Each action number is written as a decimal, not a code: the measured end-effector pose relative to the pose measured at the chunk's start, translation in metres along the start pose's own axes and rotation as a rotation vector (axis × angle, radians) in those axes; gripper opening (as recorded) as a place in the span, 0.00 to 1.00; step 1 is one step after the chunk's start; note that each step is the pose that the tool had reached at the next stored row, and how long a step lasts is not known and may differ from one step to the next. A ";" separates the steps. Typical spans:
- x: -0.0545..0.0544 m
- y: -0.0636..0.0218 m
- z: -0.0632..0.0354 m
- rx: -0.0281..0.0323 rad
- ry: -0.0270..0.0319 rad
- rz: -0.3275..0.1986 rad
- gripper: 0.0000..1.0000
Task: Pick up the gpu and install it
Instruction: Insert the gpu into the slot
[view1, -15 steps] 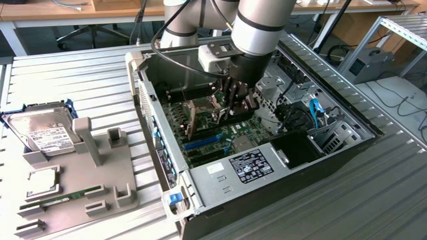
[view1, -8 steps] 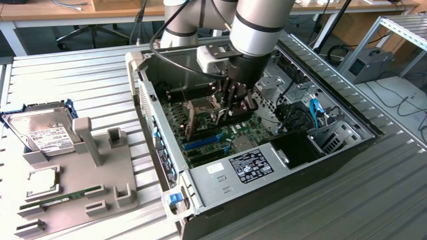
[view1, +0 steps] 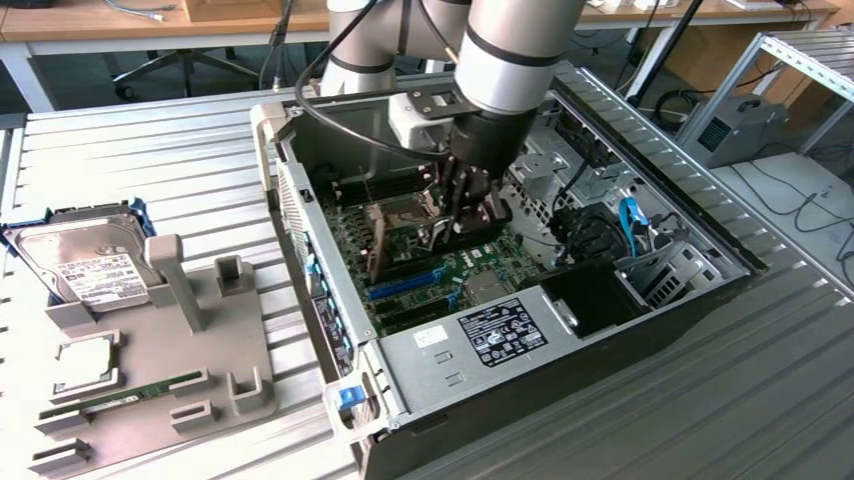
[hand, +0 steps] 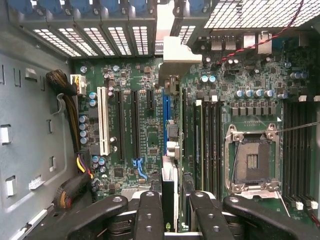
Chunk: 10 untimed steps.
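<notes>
The pincer (hand: 170, 210), clamped on the gpu (hand: 170, 150) held edge-on inside the computer case (view1: 694, 300), hangs just above the blue slot (hand: 165, 117) on the motherboard (hand: 145, 125), and any tilt could jam the card's edge beside it.

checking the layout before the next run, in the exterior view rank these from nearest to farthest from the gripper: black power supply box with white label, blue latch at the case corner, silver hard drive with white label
1. Black power supply box with white label, inside the case, just below the gripper.
2. Blue latch at the case's near corner.
3. Silver hard drive with white label, outside the case on the grey holder at the exterior view's left.
</notes>
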<state>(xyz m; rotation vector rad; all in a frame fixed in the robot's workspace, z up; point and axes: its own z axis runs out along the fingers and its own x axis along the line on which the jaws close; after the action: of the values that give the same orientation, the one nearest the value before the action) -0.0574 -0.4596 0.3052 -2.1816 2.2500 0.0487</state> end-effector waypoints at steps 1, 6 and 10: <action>0.000 0.0006 0.0000 0.0000 0.0000 0.000 0.26; 0.001 0.0036 0.0003 -0.0001 0.0002 0.000 0.26; 0.001 0.0046 0.0005 -0.0001 0.0002 0.000 0.26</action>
<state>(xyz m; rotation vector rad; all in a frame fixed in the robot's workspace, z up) -0.0621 -0.4603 0.3048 -2.1817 2.2503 0.0486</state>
